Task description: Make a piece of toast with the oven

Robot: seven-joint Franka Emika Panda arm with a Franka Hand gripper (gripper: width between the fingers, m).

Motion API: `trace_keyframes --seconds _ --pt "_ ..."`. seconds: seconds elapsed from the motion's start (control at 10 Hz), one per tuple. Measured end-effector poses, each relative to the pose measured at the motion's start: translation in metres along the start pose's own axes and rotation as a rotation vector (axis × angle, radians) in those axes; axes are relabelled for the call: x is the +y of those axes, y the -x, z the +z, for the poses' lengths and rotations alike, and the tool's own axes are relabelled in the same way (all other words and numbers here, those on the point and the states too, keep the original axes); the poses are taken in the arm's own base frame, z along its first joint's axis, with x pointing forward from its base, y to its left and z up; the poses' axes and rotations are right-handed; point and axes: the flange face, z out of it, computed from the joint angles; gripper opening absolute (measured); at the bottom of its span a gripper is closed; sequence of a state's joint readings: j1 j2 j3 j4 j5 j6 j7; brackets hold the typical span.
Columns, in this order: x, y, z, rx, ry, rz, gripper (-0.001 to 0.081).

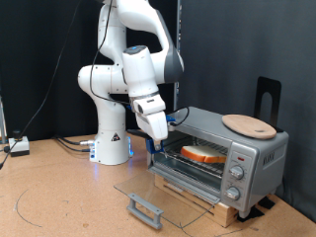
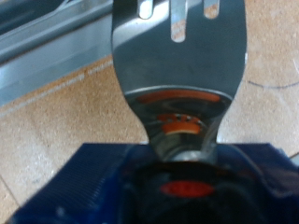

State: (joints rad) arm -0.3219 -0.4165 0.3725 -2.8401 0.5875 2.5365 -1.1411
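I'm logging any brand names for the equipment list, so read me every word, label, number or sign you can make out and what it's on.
No text is readable in either view.
Oven: marks around the knobs on its control panel are too small to read.
Robot base: a small dark triangular mark, blurred, unreadable.
Wrist view: only a shiny metal spatula blade with slots; no lettering.

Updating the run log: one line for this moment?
oven: door open | piece of toast: on rack inside | gripper: at oven opening
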Motion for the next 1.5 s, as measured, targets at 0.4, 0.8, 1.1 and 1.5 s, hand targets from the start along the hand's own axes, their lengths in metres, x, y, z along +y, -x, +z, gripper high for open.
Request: trace_keyframes --seconds 0.4,0.8,1.1,1.5 --pt "0.01 0.009 -0.004 0.004 -0.006 -0.003 0.041" --pt "-0.001 0.003 -0.002 -0.001 -0.031 -0.014 0.041" --pt "-0.023 -0.009 0.001 -0.01 -0.053 -0.034 0.041" --pt "-0.04 -0.017 0.0 -0.003 -0.048 -0.034 0.041"
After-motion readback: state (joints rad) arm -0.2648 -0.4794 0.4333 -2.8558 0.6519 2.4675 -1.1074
